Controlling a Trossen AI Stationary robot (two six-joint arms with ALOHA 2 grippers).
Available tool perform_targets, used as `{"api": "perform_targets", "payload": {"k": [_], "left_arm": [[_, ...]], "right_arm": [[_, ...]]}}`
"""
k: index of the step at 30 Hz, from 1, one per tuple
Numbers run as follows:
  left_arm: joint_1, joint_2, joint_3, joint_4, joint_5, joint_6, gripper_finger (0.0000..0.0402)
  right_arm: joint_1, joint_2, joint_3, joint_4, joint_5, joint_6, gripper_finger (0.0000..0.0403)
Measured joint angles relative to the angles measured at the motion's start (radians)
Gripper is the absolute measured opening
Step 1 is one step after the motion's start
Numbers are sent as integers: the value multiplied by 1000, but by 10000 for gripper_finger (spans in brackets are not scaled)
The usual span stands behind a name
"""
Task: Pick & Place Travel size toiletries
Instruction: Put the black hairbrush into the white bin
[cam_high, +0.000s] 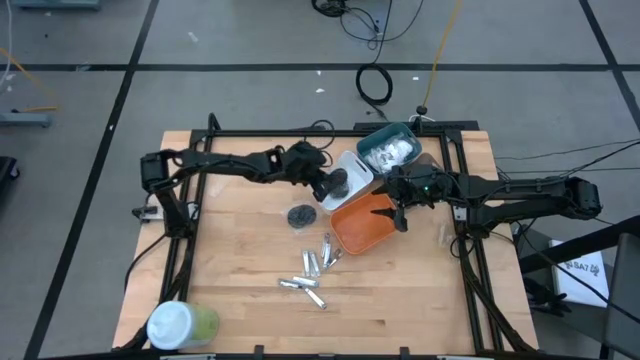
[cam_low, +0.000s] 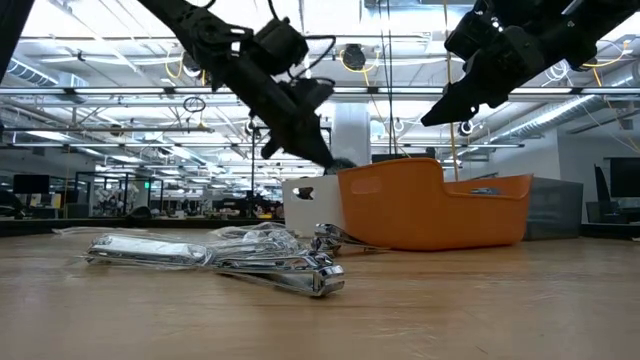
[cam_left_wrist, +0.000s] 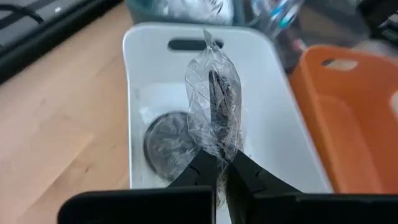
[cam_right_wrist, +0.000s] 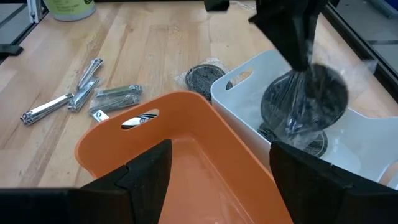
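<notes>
Jaws of left gripper (cam_left_wrist: 219, 163) clamped on clear-wrapped dark disc (cam_left_wrist: 214, 106), held above white bin (cam_high: 352, 175); second disc (cam_left_wrist: 166, 140) inside bin. Right gripper (cam_right_wrist: 214, 168), jaws apart, empty, over orange bin (cam_high: 368, 222). Silver nail clippers (cam_high: 312, 272) on tabletop (cam_high: 230, 290).

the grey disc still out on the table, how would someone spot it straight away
Start at the orange bin near the table's middle, with the white bin beside it. The loose grey disc lies on bare wood just outside them, toward the left arm's side. Unlike the long shiny silver pieces nearby, it is round, dark and clear-wrapped.
</notes>
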Motion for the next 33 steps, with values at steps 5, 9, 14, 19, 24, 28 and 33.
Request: {"api": "perform_targets", "payload": {"k": [5, 9, 14, 19, 24, 28, 33], "left_arm": [[0, 16, 0, -3, 69, 13, 2], [-5, 16, 0, 1, 92, 30, 18], [-5, 16, 0, 1, 94, 23, 68], [-5, 16, 0, 13, 94, 4, 154], [-4, 13, 3, 11, 94, 33, 236], [12, -31, 63, -148, 93, 41, 280], [24, -132, 124, -409, 36, 13, 310]], "right_arm": [[0, 0, 0, 0, 0, -5, 256], [0, 0, 0, 0, 0, -6, 256], [0, 0, 0, 0, 0, -10, 256], [0, 0, 0, 0, 0, -9, 256], [0, 0, 0, 0, 0, -9, 256], [0, 0, 0, -4, 0, -9, 256], [0, 0, -1, -14, 0, -9, 256]]}}
